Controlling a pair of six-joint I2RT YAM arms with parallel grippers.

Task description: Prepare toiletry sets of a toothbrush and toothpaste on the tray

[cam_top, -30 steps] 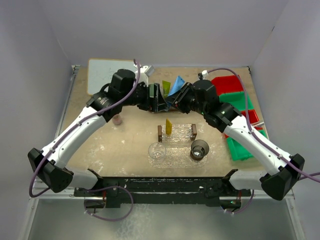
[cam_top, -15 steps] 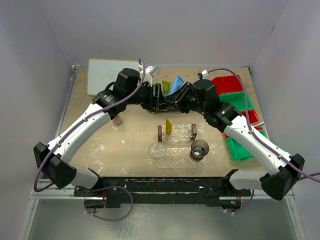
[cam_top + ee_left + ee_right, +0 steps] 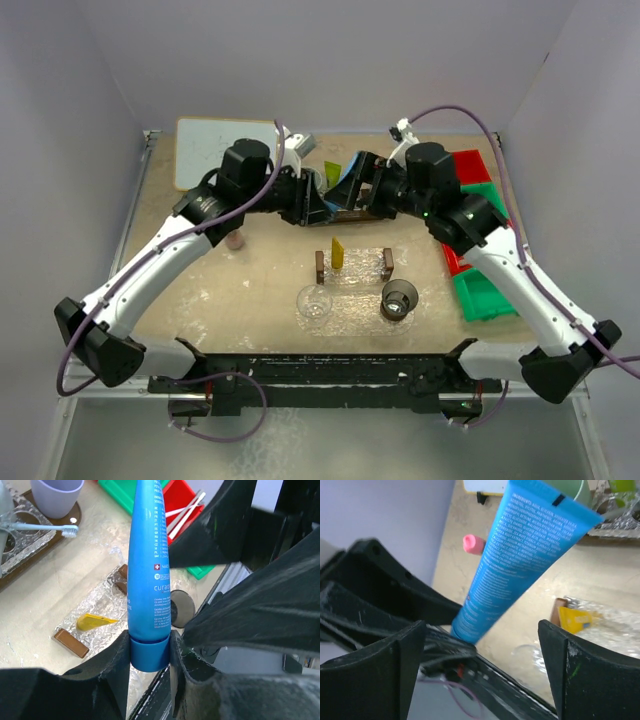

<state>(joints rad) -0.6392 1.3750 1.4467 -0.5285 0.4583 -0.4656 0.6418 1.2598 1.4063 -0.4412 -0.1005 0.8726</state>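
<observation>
Beyond the rack (image 3: 355, 268), the left gripper (image 3: 149, 652) pinches the blue tube (image 3: 147, 555) by its cap. The right gripper (image 3: 480, 630) gapes wide.

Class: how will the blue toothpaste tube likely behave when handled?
The blue tube probably flexes, its body flattening away from the cap. Its glossy skin looks slippery. Gripped only at the cap by the left gripper, it may sway.

You see a blue tube (image 3: 148, 555) with white lettering, a yellow tube (image 3: 95, 622), a lilac cup (image 3: 55, 497), a red bin (image 3: 182, 500) and a green bin (image 3: 125, 492).
</observation>
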